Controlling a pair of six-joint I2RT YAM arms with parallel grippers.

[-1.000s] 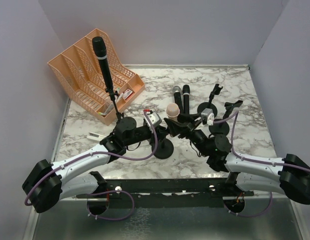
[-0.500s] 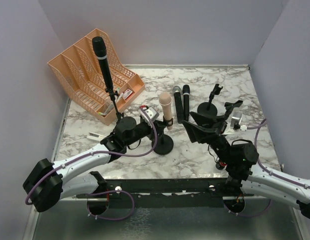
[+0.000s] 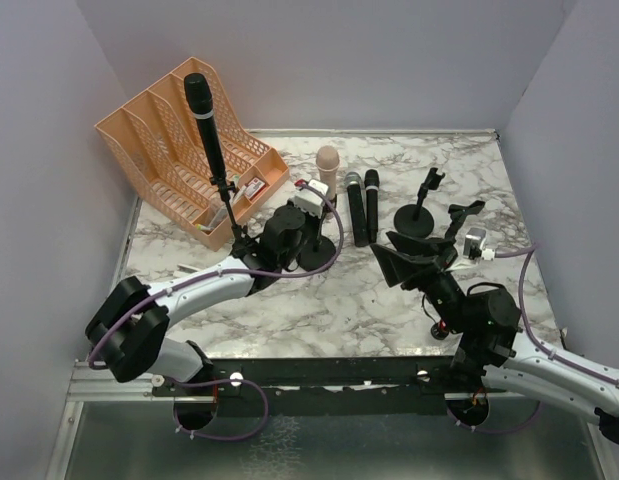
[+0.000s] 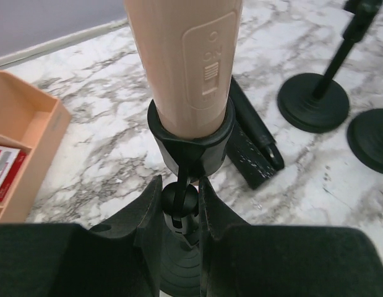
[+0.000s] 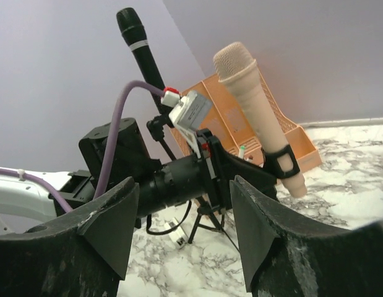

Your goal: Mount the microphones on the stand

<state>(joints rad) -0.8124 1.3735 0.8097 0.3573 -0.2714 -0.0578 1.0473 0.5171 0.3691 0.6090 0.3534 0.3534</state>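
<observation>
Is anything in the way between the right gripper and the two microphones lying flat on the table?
Nothing visible. The open right gripper hangs near the silver-headed microphone and the black microphone, with only bare marble between. The empty stand sits off to the side.

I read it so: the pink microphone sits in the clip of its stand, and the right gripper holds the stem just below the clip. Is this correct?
One thing is wrong: the left gripper, not the right, holds the stem just below the clip, as the left wrist view shows. The pink microphone does sit in the clip.
</observation>
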